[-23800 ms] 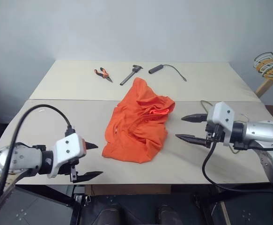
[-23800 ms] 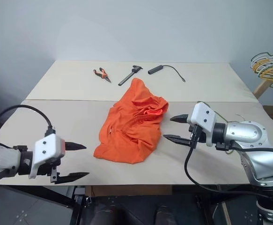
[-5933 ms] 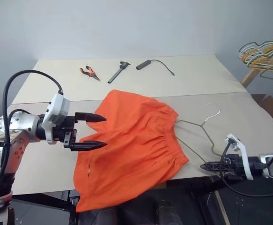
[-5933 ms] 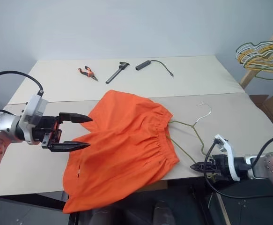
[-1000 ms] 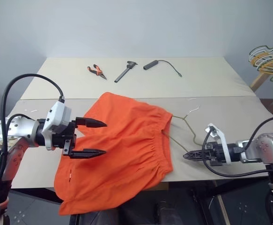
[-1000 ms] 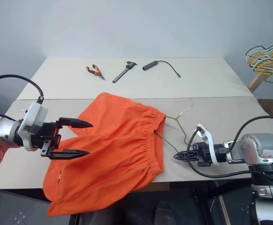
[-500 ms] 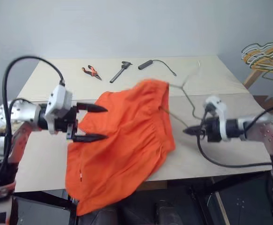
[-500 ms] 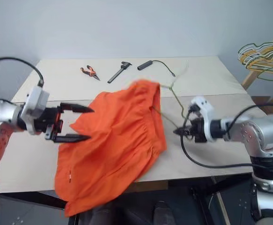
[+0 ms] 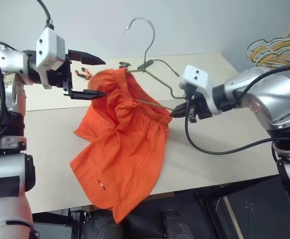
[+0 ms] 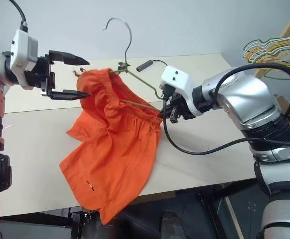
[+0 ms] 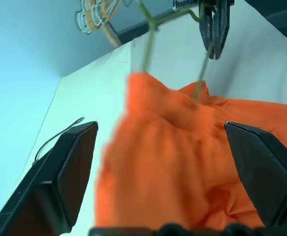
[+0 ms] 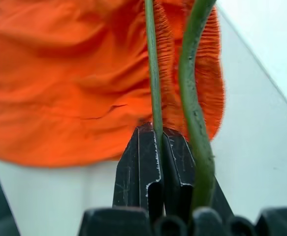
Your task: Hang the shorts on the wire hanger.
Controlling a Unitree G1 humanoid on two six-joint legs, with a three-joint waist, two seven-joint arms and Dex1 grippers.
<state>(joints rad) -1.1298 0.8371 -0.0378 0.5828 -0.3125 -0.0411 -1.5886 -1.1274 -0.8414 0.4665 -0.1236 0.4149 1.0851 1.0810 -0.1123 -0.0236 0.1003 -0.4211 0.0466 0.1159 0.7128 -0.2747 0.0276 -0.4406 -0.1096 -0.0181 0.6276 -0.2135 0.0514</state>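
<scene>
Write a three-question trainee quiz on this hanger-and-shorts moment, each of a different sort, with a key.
1. True or false: the right gripper is shut on the hanger.
2. Multiple choice: the left gripper is A) clamped on the shorts, B) open beside them, C) holding the pliers.
3. Fill in: the hanger's hook points ___.

Key: 1 true; 2 B; 3 up.
</scene>
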